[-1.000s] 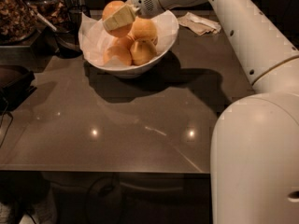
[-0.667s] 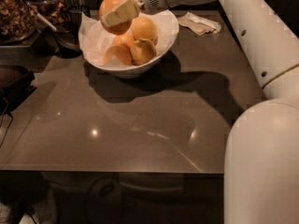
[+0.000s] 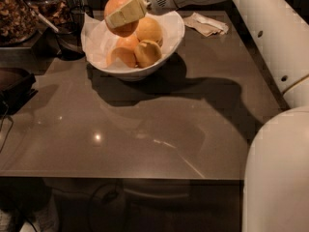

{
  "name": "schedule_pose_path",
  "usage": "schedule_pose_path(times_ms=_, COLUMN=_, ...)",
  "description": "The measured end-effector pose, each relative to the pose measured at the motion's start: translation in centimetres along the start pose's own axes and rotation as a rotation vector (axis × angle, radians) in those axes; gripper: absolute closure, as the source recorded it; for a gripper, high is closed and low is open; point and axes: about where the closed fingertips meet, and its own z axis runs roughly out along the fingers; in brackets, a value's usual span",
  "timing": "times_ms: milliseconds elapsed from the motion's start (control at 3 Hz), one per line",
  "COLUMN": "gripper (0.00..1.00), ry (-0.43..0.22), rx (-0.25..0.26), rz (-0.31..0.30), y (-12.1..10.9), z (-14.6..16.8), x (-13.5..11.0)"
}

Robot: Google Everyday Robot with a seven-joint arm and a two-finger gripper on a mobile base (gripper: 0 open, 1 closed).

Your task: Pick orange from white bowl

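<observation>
The white bowl (image 3: 166, 42) stands at the far middle of the table, lined with white paper, with several smaller yellow-orange fruits (image 3: 148, 29) in it. My gripper (image 3: 123, 16) reaches in from the upper right and is shut on the orange (image 3: 119, 6), the largest round fruit. One pale finger (image 3: 126, 13) lies across the orange's front. The orange hangs above the bowl's far left rim, lifted off the other fruits.
A crumpled paper napkin (image 3: 206, 24) lies at the far right of the table. A jar of nuts (image 3: 17, 13) and dark containers (image 3: 14, 86) stand along the left. My white arm (image 3: 270, 42) and base fill the right side.
The gripper has risen and moved a little right with the orange in it, lifting the orange off the fruits in the bowl.
</observation>
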Motion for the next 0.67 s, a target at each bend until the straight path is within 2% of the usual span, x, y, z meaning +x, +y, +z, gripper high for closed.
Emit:
schedule_pose_path(times_ms=333, gripper=1.0, ry=0.01, rx=0.071, rz=0.031, y=1.9, z=-2.3, x=0.1)
schedule_pose_path(times_ms=667, gripper=1.0, ry=-0.005, rx=0.1, rz=0.089, y=4.5, z=-4.1, x=1.5)
